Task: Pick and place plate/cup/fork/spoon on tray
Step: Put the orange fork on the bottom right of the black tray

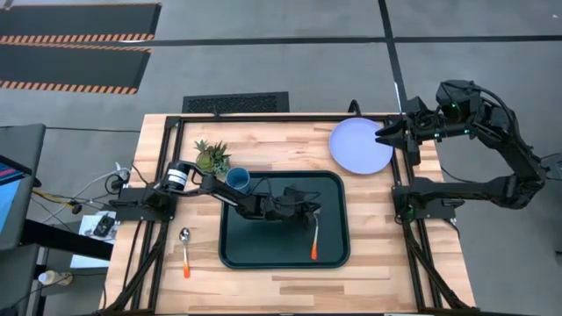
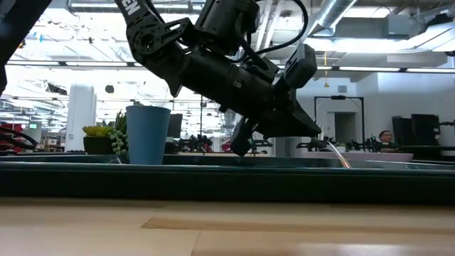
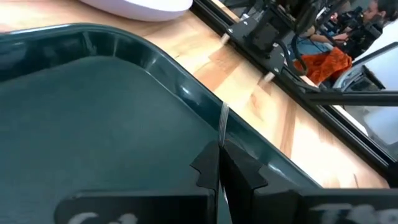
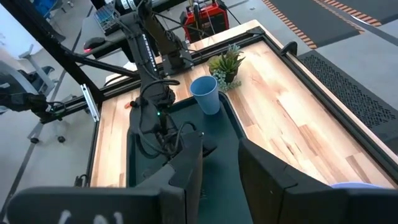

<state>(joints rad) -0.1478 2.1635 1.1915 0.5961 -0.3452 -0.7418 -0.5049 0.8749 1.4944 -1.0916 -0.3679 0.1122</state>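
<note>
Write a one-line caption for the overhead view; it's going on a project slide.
Left gripper sets the fork on the tray, cup at its corner; spoon and plate wait outside.

We look straight down from overhead; whole light wooden table (image 1: 263,272) fills frame centre. Our low camera sits at tabletop height, close behind dark green rectangular tray's (image 2: 213,178) rim, facing room. Left wrist camera close over same tray (image 3: 93,124). Right wrist camera farther, looking across table. All four share tray (image 4: 224,155).
</note>
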